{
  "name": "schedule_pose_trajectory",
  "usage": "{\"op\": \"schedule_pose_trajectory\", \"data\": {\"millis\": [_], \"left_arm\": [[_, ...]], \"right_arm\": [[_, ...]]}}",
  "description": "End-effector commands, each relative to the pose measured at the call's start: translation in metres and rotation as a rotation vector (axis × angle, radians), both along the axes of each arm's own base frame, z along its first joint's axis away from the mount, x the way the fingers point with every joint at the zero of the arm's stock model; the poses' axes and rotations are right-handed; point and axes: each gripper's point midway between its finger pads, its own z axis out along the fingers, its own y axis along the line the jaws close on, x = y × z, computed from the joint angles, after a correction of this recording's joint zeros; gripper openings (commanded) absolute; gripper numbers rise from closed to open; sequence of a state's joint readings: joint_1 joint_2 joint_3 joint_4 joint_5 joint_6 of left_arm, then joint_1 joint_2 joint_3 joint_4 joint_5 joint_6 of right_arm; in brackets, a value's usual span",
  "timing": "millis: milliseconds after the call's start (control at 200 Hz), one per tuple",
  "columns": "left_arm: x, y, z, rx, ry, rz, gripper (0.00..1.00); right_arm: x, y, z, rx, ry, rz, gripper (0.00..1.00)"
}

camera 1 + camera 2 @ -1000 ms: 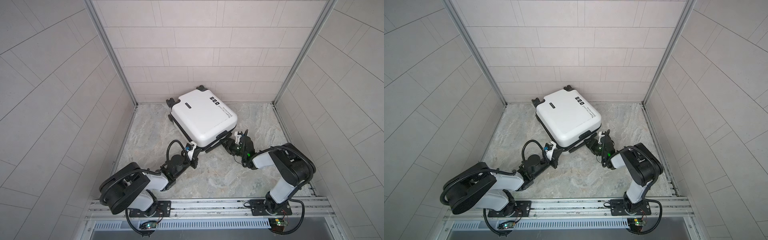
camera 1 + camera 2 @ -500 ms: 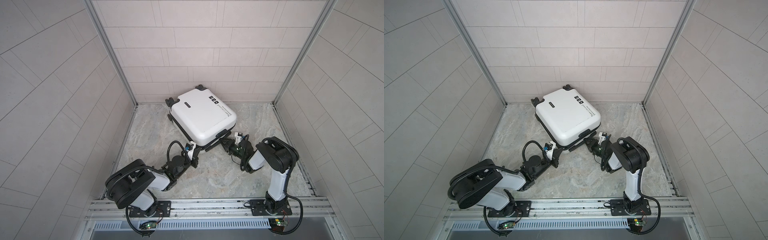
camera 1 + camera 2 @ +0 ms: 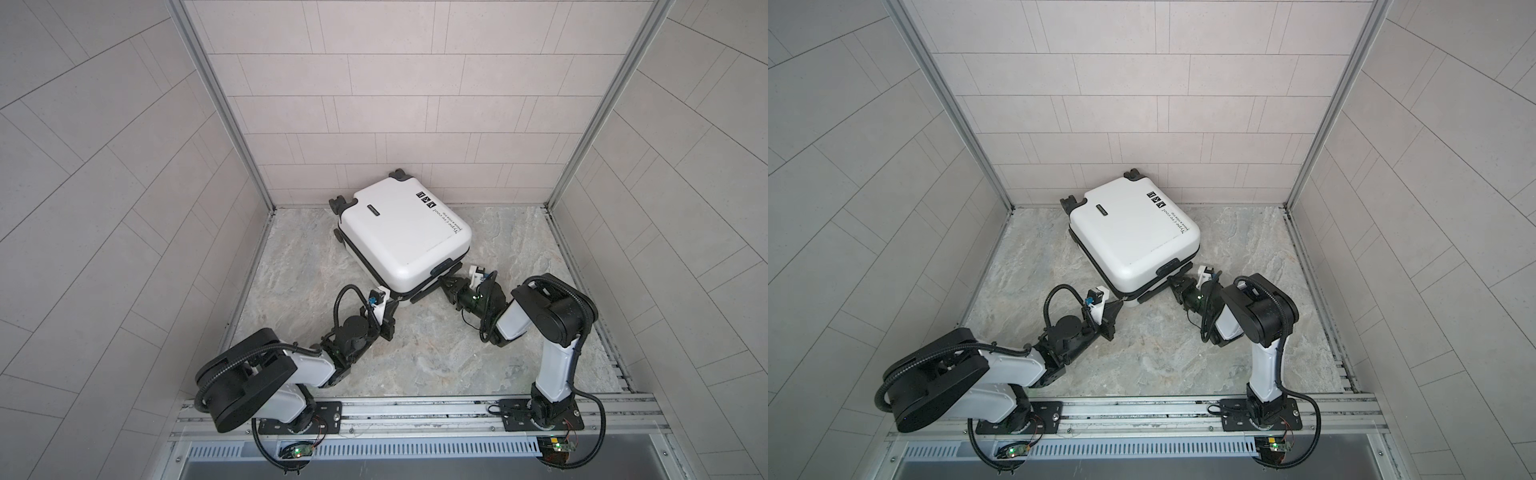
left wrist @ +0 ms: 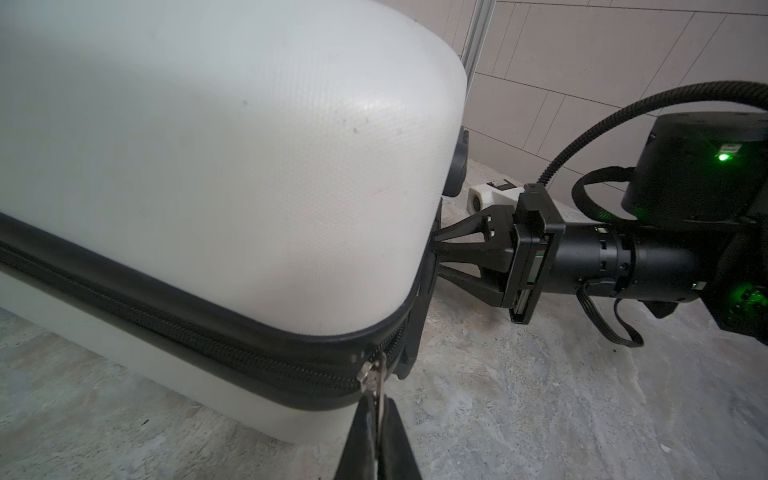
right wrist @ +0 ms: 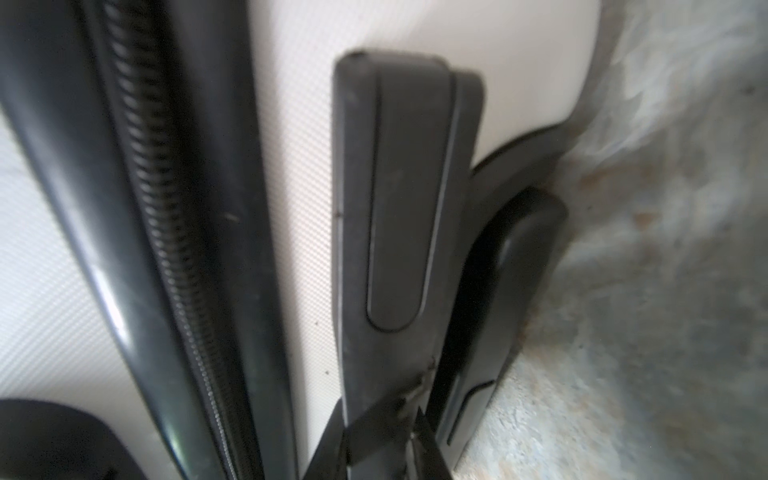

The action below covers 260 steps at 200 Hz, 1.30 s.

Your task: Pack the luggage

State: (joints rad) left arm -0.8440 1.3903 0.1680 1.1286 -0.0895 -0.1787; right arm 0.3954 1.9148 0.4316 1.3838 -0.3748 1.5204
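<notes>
The luggage [image 3: 399, 232] [image 3: 1129, 232], a small white hard-shell suitcase, lies closed and flat on the stone floor by the back wall. My left gripper [image 3: 394, 300] [image 3: 1118, 304] [image 4: 376, 405] sits at its near corner, shut on the silver zipper pull [image 4: 371, 374]. At the side facing me, my right gripper [image 3: 441, 286] [image 3: 1173, 284] [image 5: 382, 411] is shut on the black handle [image 5: 399, 208], one finger on each side of it. The left wrist view also shows the right gripper [image 4: 434, 249] meeting the case's side. What is inside the case is hidden.
Tiled walls close in the floor [image 3: 436, 353] at the back and both sides. The case's black wheels [image 3: 338, 203] point toward the back left corner. A metal rail [image 3: 415, 411] with both arm bases runs along the front edge.
My right gripper has narrowed onto the handle, and the right arm's elbow has swung up and inward. The left gripper has stayed on the zipper pull.
</notes>
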Motion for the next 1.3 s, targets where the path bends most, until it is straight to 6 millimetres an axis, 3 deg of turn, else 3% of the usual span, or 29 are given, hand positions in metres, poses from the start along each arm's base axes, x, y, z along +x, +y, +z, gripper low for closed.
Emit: {"op": "schedule_pose_trajectory", "data": {"millis": [0, 290, 505, 545, 851, 1086, 1296], "left_arm": [[-0.030, -0.014, -0.028, 0.020, 0.121, -0.118, 0.00], [-0.035, -0.052, -0.026, -0.032, 0.106, -0.186, 0.00], [-0.034, -0.081, -0.015, -0.059, 0.033, -0.197, 0.00], [-0.029, -0.089, -0.003, -0.070, -0.005, -0.185, 0.00], [-0.021, -0.104, 0.015, -0.077, -0.072, -0.125, 0.00], [-0.028, -0.116, 0.011, -0.061, -0.081, -0.119, 0.00], [-0.024, -0.114, 0.010, -0.034, -0.107, -0.053, 0.00]], "right_arm": [[0.006, 0.008, 0.010, -0.062, -0.069, -0.031, 0.00], [-0.006, 0.037, 0.016, -0.091, -0.095, -0.006, 0.00], [-0.018, 0.049, 0.018, -0.120, -0.105, -0.001, 0.00], [-0.021, 0.051, 0.017, -0.128, -0.105, 0.000, 0.00], [-0.039, 0.078, 0.018, -0.141, -0.116, 0.035, 0.00], [-0.049, 0.100, 0.015, -0.124, -0.116, 0.072, 0.00], [-0.068, 0.121, 0.014, -0.126, -0.121, 0.102, 0.00]]}}
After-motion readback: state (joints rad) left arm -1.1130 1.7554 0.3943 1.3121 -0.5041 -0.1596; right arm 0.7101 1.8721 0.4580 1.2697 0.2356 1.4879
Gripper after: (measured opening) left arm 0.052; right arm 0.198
